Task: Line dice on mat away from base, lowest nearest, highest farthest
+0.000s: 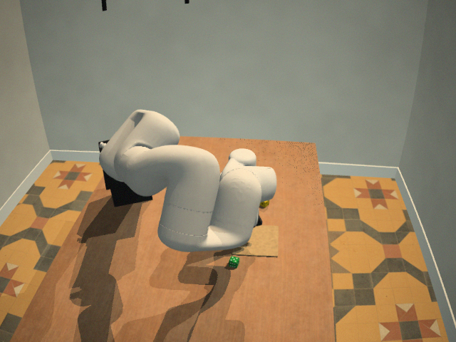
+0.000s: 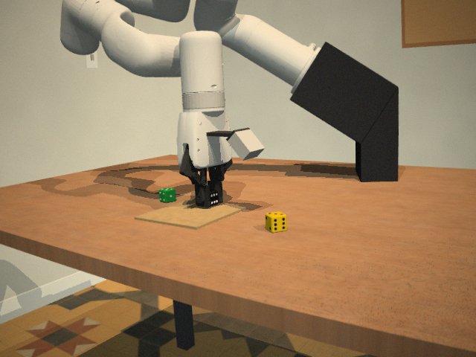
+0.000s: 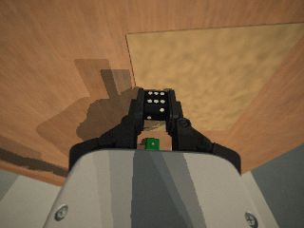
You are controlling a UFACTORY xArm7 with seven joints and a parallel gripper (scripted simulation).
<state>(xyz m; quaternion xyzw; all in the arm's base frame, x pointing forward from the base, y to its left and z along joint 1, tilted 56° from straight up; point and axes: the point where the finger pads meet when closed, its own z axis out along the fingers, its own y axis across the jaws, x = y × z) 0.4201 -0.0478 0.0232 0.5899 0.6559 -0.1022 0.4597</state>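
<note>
My gripper (image 2: 207, 199) points straight down and is shut on a black die (image 2: 213, 198) with white pips, seen between the fingers in the wrist view (image 3: 156, 104). The die sits at or just above the near corner of the tan mat (image 2: 188, 215), whose surface fills the upper right of the wrist view (image 3: 214, 71). A green die (image 2: 166, 194) lies on the table beyond the mat, also seen in the top view (image 1: 233, 261). A yellow die (image 2: 275, 222) lies on the table to the right of the mat; the arm partly hides it in the top view (image 1: 264, 203).
The arm's black base block (image 2: 369, 153) stands at the table's back right. The arm's bulk hides the gripper and part of the mat (image 1: 263, 241) in the top view.
</note>
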